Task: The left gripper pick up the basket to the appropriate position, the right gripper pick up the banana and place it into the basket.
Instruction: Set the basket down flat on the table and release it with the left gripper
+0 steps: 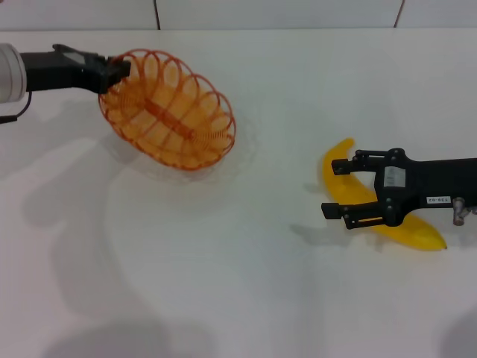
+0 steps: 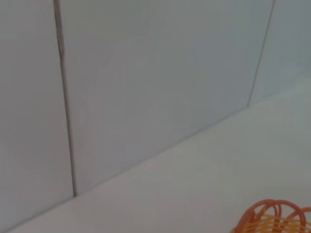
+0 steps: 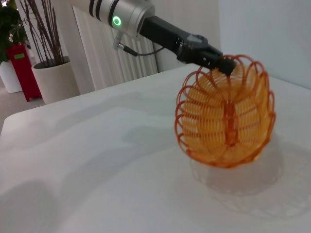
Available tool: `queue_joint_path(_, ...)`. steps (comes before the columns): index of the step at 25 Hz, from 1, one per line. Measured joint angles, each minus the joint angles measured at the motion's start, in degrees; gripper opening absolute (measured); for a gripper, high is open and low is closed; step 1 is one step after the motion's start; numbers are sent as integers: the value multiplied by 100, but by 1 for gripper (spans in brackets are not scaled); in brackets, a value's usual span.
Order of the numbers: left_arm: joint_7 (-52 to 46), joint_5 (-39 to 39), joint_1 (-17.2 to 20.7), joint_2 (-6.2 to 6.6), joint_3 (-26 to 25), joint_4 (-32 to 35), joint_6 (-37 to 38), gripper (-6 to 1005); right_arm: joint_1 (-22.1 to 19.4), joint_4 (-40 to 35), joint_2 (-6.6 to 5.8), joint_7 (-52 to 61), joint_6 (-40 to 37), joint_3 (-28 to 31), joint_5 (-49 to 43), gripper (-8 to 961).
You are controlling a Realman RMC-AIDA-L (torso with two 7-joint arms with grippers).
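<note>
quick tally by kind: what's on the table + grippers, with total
Baskets: 1, orange wire basket, tilted, rim held by the left gripper
Bananas: 1, yellow banana lying on the table
Grippers: 2, the right gripper is open over the banana
Total: 4

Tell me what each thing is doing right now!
basket: tilted, lifted by its rim, empty.
left end effector: shut on the basket's rim at its far left end.
banana: lying on the white table, not in the basket.
right end effector: open, fingers above the banana, not closed on it yet.
</note>
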Motion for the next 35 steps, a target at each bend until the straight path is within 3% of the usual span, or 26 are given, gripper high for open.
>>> queue_joint_path(8,426,-685,57,0,-37,-318,-31,100,33,42,0,-3,0,0,0,861)
queue_joint_path(13,897,-1189,122,4,-129,-903,-257,99,41,53,0,-11,0,-27,0,861)
queue_joint_path(20,1180,-1287,135,-66,-468,-1275,-324,98,42,53,0,-11,0,-61,0,861)
queue_joint_path(26,1255,-1450,194,-132,-473,-1437,-532,98,42,77,0,-10,0,-77,0,861)
queue_joint_path(35,1705,-2003,260,-133,-478,-1976,-779,97,55,135,0,-9,0,-126,-10,860)
